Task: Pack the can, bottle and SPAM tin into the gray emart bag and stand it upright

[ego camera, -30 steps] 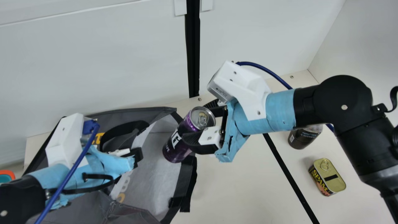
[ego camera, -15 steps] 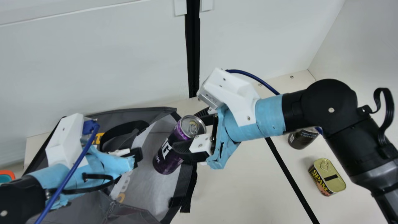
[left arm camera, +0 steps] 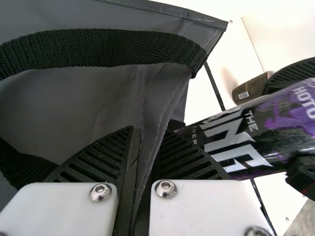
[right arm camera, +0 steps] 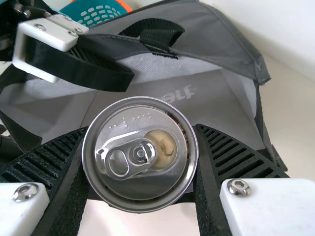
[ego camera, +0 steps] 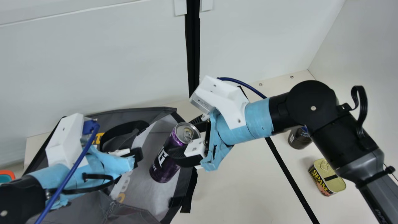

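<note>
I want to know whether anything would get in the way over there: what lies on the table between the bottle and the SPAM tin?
Just a bare stretch of cream table between the bottle and the SPAM tin, in the main view.

Right arm's (ego camera: 339, 140) round black joint (ego camera: 306, 96) bore silver screw (ego camera: 313, 108); pale-blue wrapping (ego camera: 258, 118) sat near joint, white screw-dotted mount (ego camera: 224, 99) farther off; dark-blue cable (ego camera: 241, 82) curved near joint, black cable (ego camera: 364, 105) looped beside it.

from where i stand, the right arm (ego camera: 312, 107) hides the top of the bottle (ego camera: 298, 140) and part of the spam tin (ego camera: 323, 184); the main view's edges crop the gray bag (ego camera: 140, 113) and orange-rimmed basket (ego camera: 11, 174)
</note>
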### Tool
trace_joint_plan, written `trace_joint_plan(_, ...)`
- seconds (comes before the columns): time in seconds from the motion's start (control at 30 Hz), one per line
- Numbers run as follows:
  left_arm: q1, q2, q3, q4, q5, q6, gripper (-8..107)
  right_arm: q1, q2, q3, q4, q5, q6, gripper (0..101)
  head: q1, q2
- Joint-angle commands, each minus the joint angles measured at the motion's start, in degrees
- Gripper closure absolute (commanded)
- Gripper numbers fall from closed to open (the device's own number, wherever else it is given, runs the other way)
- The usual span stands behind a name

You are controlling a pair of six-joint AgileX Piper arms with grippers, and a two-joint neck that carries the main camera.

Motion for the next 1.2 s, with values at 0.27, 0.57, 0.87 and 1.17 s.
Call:
trace_joint_plan(0.27,0.0,0.0,0.0,0.0,0.0,0.0,107,0.4,2.1,0.6,0.8,0.1,-0.3,101,-1.3,-0.1)
trace_joint_plan(0.57,0.0,0.0,0.0,0.0,0.0,0.0,107,0.6,3.8,0.9,1.1,0.1,-0.5,101,-1.3,-0.1)
trace_joint_plan(0.87,0.0,0.0,0.0,0.0,0.0,0.0,107,0.8,5.4,0.7,1.6,0.1,-0.3,101,-1.3,-0.1)
trace_joint_plan(1.17,0.0,0.0,0.0,0.0,0.0,0.0,107,1.9,7.4,0.1,2.4,0.1,0.4,101,-1.3,-0.1)
